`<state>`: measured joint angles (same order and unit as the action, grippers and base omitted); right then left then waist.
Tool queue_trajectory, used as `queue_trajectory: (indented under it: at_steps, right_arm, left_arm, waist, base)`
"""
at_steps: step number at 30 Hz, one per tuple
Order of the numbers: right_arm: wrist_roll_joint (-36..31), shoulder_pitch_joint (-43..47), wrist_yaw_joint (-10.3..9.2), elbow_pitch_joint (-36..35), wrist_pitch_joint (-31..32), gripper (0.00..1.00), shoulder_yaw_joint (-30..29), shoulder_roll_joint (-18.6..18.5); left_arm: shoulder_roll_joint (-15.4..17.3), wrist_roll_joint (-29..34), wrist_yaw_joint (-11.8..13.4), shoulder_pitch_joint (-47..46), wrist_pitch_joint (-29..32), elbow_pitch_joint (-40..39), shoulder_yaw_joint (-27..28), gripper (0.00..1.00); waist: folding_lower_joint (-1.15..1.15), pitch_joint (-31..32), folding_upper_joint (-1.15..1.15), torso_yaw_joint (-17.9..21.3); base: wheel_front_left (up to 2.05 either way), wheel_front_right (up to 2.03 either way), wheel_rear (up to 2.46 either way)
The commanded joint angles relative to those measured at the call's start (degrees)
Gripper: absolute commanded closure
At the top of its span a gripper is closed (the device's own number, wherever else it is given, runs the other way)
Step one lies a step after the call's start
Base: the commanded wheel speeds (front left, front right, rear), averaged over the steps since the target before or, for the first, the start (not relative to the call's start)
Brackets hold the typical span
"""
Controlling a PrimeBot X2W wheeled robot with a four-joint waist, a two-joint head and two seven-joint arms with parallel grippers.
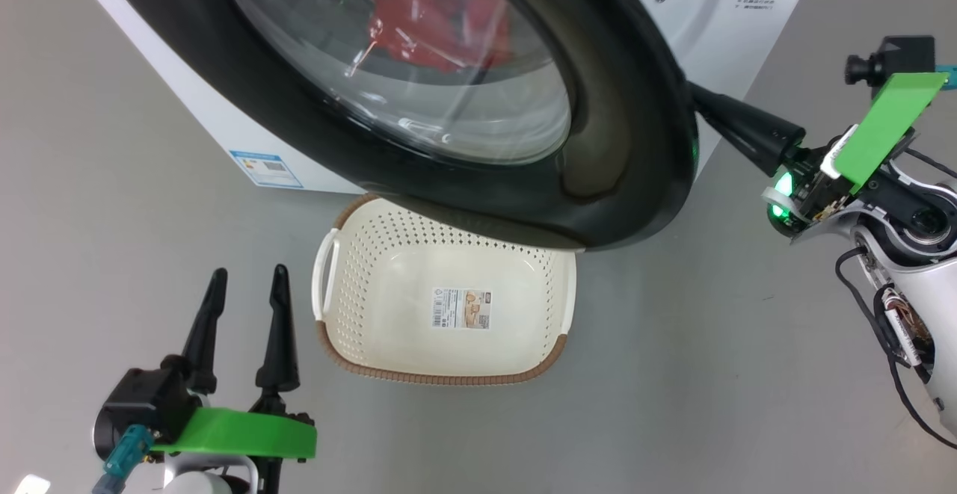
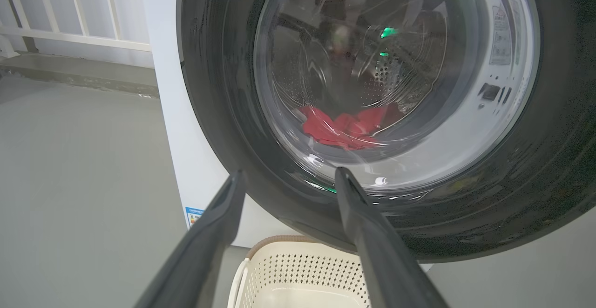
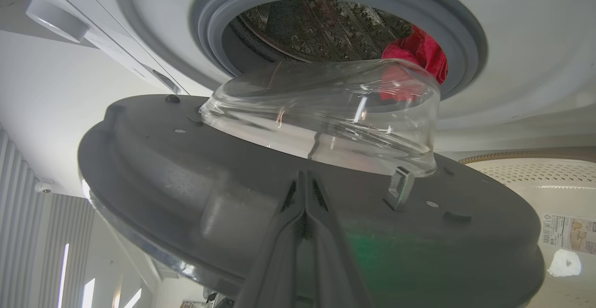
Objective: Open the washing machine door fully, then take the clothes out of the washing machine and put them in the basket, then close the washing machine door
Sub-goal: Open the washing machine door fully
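Note:
The washing machine door (image 1: 620, 143) stands partly open, its black rim hanging over the basket (image 1: 441, 378). Through its glass bowl (image 3: 326, 117) the red clothes (image 1: 441, 16) lie in the drum; they also appear in both wrist views (image 2: 344, 128) (image 3: 419, 51). My right gripper (image 1: 697, 96) is shut, with its tips (image 3: 302, 176) against the grey inner face of the door (image 3: 163, 168), behind the rim's right edge. My left gripper (image 1: 249, 273) is open and holds nothing, left of the basket and pointing at the door's front (image 2: 223, 112). The basket holds nothing but its paper label.
The white washing machine (image 1: 209, 128) carries a blue label sticker (image 1: 267, 169) low on its front. A metal latch hook (image 3: 400, 187) sticks out of the door's inner face. Grey floor (image 1: 673, 374) surrounds the basket. A white railing (image 2: 70, 33) stands behind the machine's left side.

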<state>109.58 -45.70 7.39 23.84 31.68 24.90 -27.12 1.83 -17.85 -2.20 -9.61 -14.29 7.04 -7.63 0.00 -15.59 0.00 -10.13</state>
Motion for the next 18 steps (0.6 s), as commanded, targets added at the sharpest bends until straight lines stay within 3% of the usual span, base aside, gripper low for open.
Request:
queue_trajectory:
  at_steps: [1, 18]
  right_arm:
    - [0.04, 1.73, 0.10, -2.89, 0.88, 1.00, 1.10, 0.21]
    - [-0.53, 10.05, 0.10, -13.75, 2.33, 1.00, 6.56, -1.58]
  left_arm:
    - [1.05, -0.24, 0.17, -0.25, -0.71, -1.12, 2.01, 0.00]
    - [1.05, 0.31, -0.54, 1.16, -0.71, 0.36, 2.08, 0.00]
  waist:
    - [0.00, 0.22, 0.00, 0.30]
    - [0.00, 3.94, 0.00, -0.65]
  base:
    - [0.00, 0.00, 0.00]
    - [0.00, 0.00, 0.00]
